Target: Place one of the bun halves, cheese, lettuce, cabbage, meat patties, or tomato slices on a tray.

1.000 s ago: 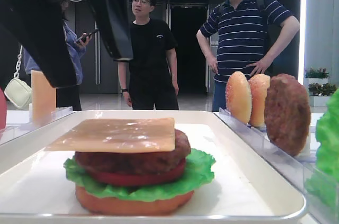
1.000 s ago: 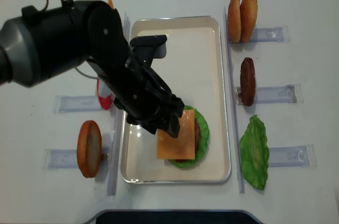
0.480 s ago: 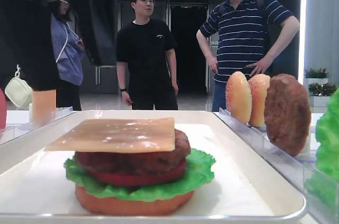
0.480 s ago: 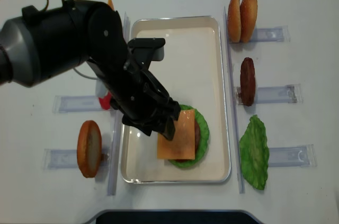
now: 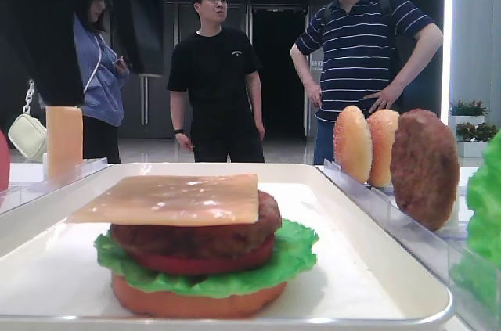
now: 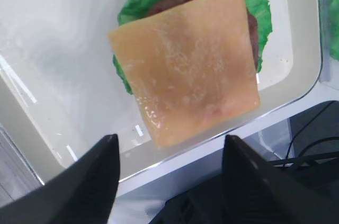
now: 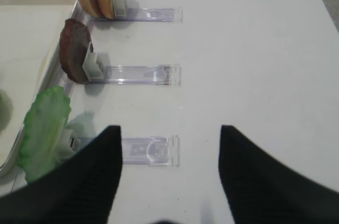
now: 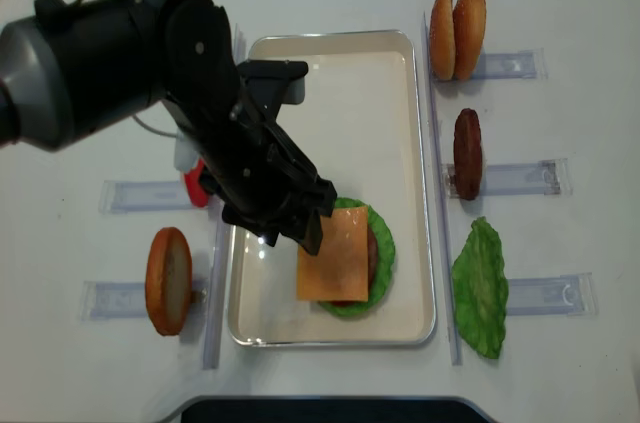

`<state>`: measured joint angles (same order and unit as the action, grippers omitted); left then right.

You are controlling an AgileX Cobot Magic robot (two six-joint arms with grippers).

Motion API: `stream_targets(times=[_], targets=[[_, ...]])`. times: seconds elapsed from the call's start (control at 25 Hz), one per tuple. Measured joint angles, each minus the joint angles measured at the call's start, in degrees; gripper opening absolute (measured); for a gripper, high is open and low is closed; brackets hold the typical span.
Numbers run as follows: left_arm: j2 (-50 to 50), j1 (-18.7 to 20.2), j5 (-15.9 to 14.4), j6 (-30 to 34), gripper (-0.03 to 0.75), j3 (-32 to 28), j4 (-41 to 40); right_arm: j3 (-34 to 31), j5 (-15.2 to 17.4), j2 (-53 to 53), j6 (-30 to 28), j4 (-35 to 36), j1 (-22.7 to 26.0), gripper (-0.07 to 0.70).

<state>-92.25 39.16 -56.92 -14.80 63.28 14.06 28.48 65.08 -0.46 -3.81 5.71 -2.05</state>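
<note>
Both grippers (image 6: 167, 181) (image 7: 169, 171) spread, empty.

white table (image 8: 560, 3) bears tray (image 8: 405, 173) and clear holders (image 8: 525, 178).

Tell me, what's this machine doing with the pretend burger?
A two-armed robot is stacking a toy burger on the white tray. The cheese lies on top of a patty, tomato, lettuce and bottom bun. The left gripper hangs open just above the cheese, holding nothing. The right gripper is open over the table beside the spare lettuce leaf, patty and bun halves. Three people watch from behind.
</note>
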Motion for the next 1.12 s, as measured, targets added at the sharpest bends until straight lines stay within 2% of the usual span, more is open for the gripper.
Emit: stream_targets(times=[0.6,0.84,1.12], targets=[[0.0,0.0,-12.6,-6.3,0.465,13.5,-10.7,0.0,0.0,0.0,0.0,0.0,0.0,0.417],[0.0,0.0,-13.0,-7.6,0.465,16.5,-13.1,0.0,0.0,0.0,0.0,0.0,0.0,0.417],[0.0,0.0,-13.0,-8.5,0.465,16.6,-14.1,0.0,0.0,0.0,0.0,0.0,0.0,0.417]])
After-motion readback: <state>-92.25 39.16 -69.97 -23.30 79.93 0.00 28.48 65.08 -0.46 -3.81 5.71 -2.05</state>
